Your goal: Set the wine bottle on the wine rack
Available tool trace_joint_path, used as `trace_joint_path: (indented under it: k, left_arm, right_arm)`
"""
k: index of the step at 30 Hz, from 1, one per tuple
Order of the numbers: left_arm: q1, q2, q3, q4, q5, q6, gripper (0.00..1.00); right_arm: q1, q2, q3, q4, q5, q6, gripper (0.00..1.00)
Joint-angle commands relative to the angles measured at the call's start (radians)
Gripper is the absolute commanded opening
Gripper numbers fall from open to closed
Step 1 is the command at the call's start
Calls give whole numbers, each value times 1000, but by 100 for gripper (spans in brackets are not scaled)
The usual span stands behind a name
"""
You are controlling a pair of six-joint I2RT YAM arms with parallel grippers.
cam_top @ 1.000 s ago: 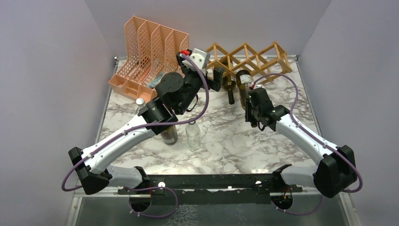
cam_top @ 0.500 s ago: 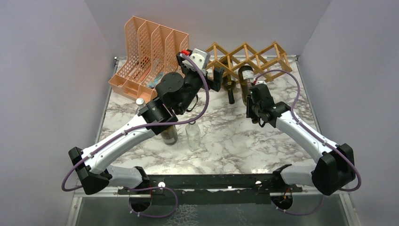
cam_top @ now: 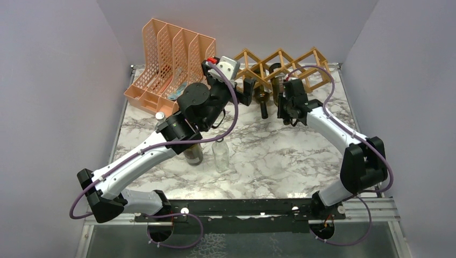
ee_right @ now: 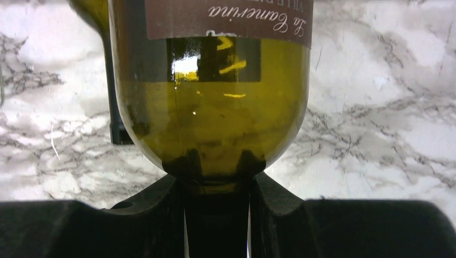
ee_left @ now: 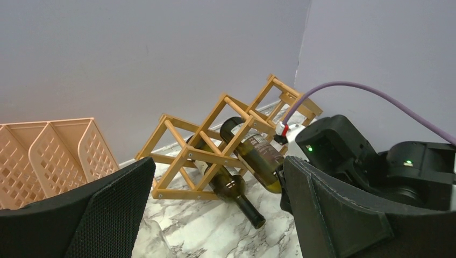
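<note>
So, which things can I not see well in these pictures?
- Right wrist view: the neck of the wine bottle is hidden inside the right end effector; the top edge cuts its label.
- Top view: the right arm partly covers this bottle at the wine rack.
- Top view: the left arm hides most of a dark bottle.

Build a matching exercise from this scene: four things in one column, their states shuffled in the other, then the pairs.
1. labelled wine bottle
2. dark bottle
3. clear bottle
4. left gripper

A. open, holding nothing
B. standing upright on the table
C. neck clamped in the right gripper
D. lying in the wine rack, ungripped

Pairs: 1-C, 2-D, 3-B, 4-A
</note>
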Motion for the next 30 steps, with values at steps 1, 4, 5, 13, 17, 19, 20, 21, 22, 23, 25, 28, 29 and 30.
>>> trace_joint_path:
  k: [1, 4, 5, 13, 17, 19, 20, 21, 22, 23, 25, 28, 29, 30]
  left_arm:
    - [-3, -47, 4, -4, 17, -5, 96]
    - [-3, -54, 4, -10, 17, -6, 96]
    - [-3, -56, 2, -11, 16, -6, 96]
    - [-3, -60, -5, -10, 14, -5, 96]
    - [-3, -57, -4, -11, 18, -8, 96]
    - [-3, -56, -5, -12, 17, -8, 96]
    - [-3, -56, -4, -13, 17, -8, 96]
    - [-3, -55, -5, -13, 16, -8, 96]
    - [-3, -55, -5, -14, 15, -8, 96]
    - [-3, -55, -5, -14, 15, -8, 96]
    - [-3, -54, -6, -14, 16, -8, 96]
    - [-3, -52, -7, -16, 15, -10, 96]
    - [-4, -52, -7, -19, 15, -10, 96]
    - [-3, -52, -7, -21, 16, -11, 96]
  right_arm:
    - [-21, 54, 105, 165, -46, -42, 1]
    - [-40, 100, 144, 167, -76, -70, 1]
    - [-48, 112, 156, 166, -82, -78, 1]
    - [-76, 176, 214, 154, -117, -115, 8]
    - [-77, 212, 257, 143, -117, -118, 13]
    - [-77, 228, 279, 140, -112, -119, 17]
    - [-77, 236, 286, 140, -104, -118, 19]
    - [-77, 241, 292, 143, -97, -118, 22]
    - [-77, 249, 299, 145, -90, -120, 24]
    - [-77, 255, 303, 148, -83, -123, 26]
    - [-77, 263, 306, 168, -80, -130, 27]
    - [-77, 272, 304, 200, -73, -144, 27]
    - [-78, 277, 305, 208, -68, -148, 28]
    - [-77, 282, 307, 213, -62, -152, 30]
